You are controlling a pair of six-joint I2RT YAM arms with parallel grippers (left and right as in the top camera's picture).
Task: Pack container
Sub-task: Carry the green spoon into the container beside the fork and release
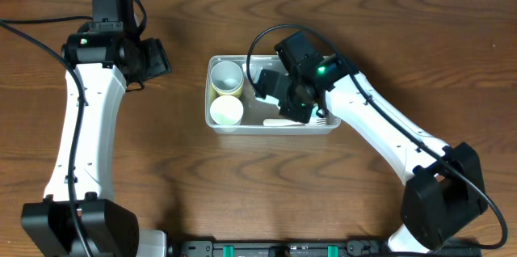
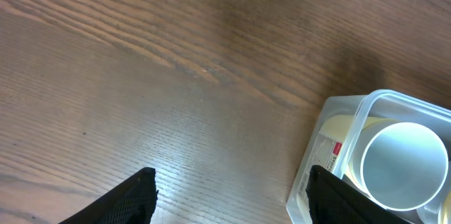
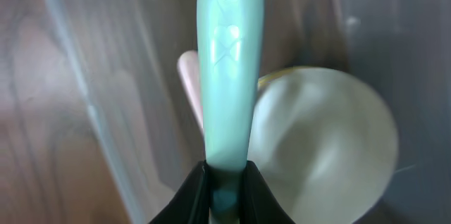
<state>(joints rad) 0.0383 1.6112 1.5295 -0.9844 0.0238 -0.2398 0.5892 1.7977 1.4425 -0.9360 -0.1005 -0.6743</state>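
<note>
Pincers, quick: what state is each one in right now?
Left pincer: open, holding nothing.
Right pincer: closed on a mint-green utensil handle.

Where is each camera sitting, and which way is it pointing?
Overhead: fixed above the table, looking straight down; both arms show, with the container mid-table.
Left wrist: on the left arm, facing down at bare wood; the open left gripper shows at the bottom edge, with the container's corner at right.
Right wrist: low over the container, looking along the spoon clamped in the right gripper.
Shared: all three views show the container.
</note>
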